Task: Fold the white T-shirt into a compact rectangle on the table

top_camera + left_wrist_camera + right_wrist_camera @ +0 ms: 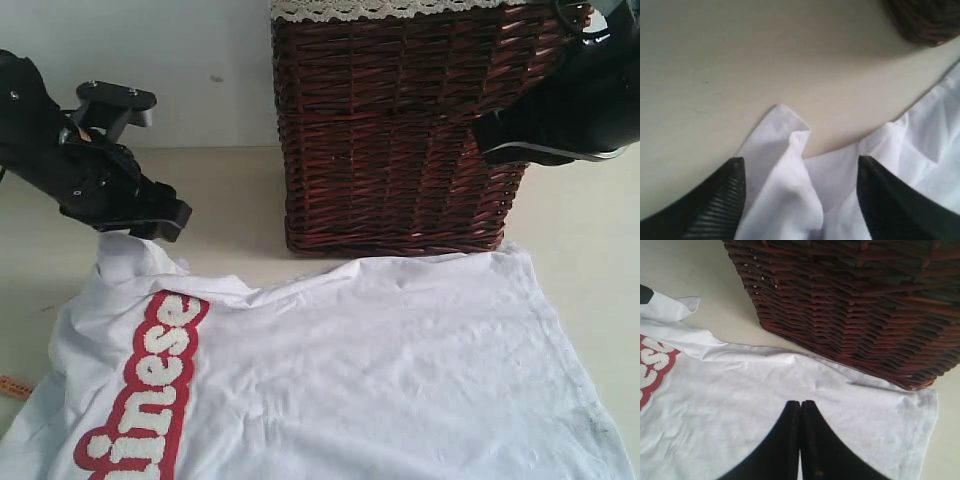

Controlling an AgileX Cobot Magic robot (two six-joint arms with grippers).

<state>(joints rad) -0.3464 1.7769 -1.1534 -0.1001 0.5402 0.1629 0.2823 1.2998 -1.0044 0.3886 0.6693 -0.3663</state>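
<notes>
The counter (230,190) carries the white T-shirt (380,370), spread out beneath both grippers, one edge just beside the wicker basket (400,130). The left gripper (801,167) stands open, a sleeve corner lying loose between its jaws. The right gripper (800,412) is closed and empty above the shirt.

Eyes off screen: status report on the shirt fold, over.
Left gripper open over white T-shirt corner. Right gripper shut, empty. Shirt spread on table. Wicker basket crowds its edge.
</notes>
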